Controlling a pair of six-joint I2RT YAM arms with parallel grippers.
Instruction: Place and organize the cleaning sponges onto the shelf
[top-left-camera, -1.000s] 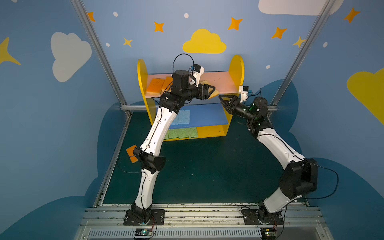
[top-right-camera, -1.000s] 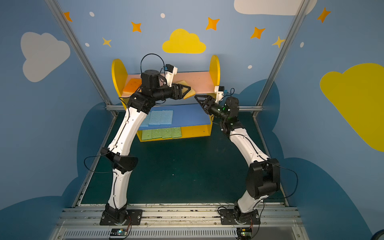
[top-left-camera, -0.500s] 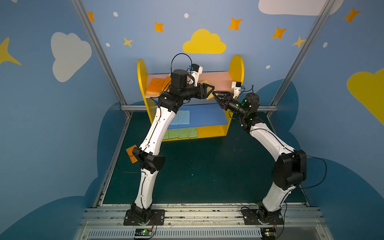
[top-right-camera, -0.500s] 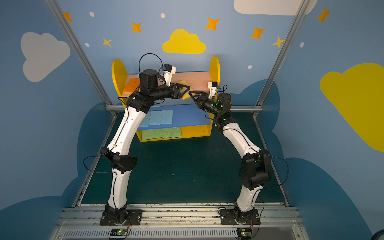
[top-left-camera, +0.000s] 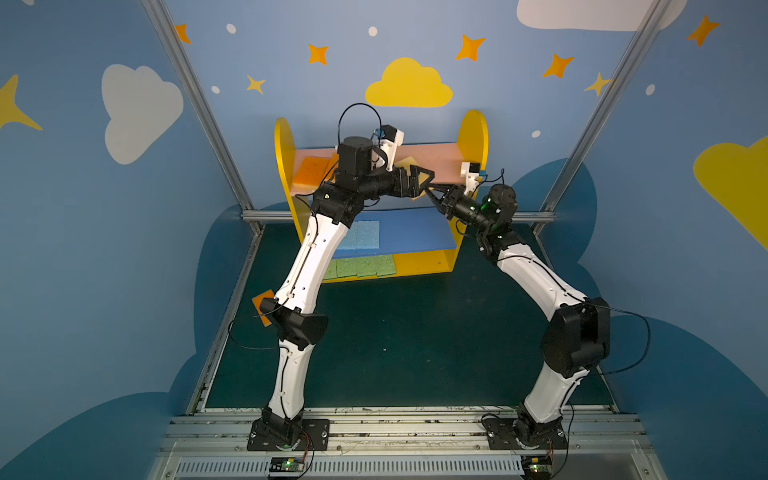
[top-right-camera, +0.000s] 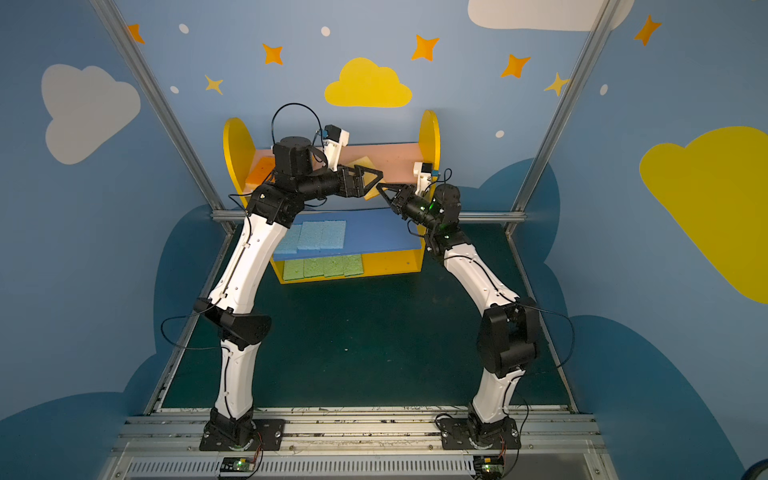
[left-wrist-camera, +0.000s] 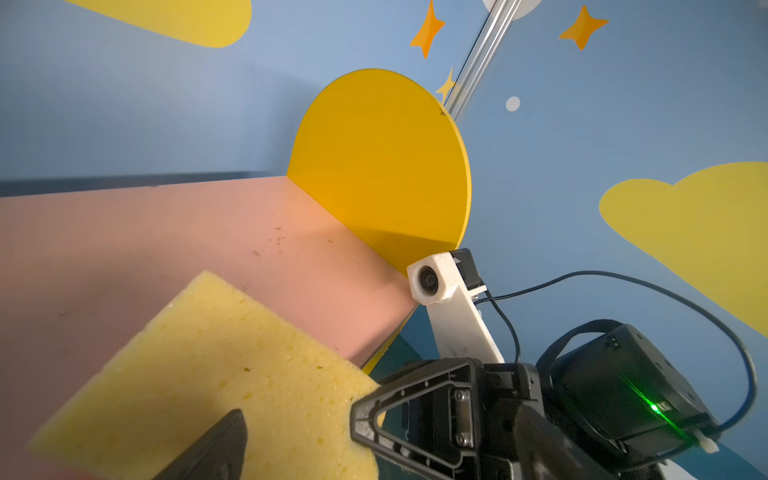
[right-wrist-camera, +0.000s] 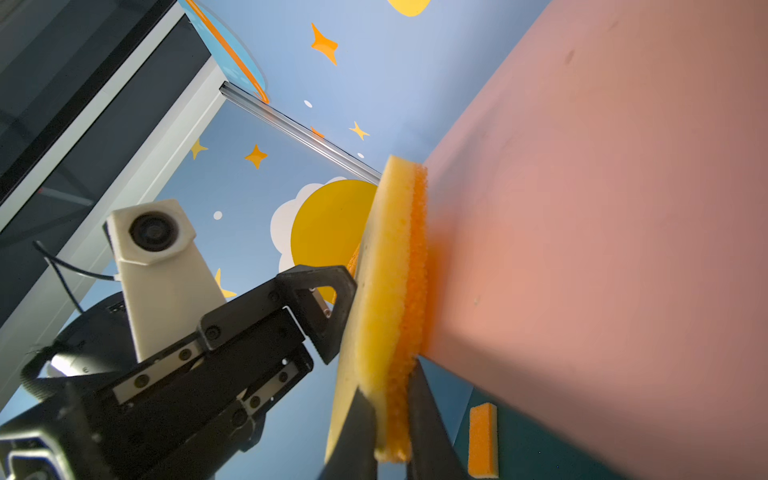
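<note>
In a top view the right gripper (top-left-camera: 432, 194) pinches a yellow-faced sponge (top-left-camera: 406, 161) by the corner nearest it. The sponge is held tilted over the pink board (top-left-camera: 442, 160) of the shelf (top-left-camera: 473, 137), overhanging the front edge. The left gripper (top-left-camera: 420, 179) stands wide open just beside it, holding nothing. The left wrist view shows the sponge skewed, with bare board beyond the right gripper. In the right wrist view both fingers (right-wrist-camera: 424, 407) squeeze the foam: best slide it inward flat, square it, then release gently.

Bare pink board (top-left-camera: 440, 160) — side panel (top-left-camera: 473, 133) beyond
</note>
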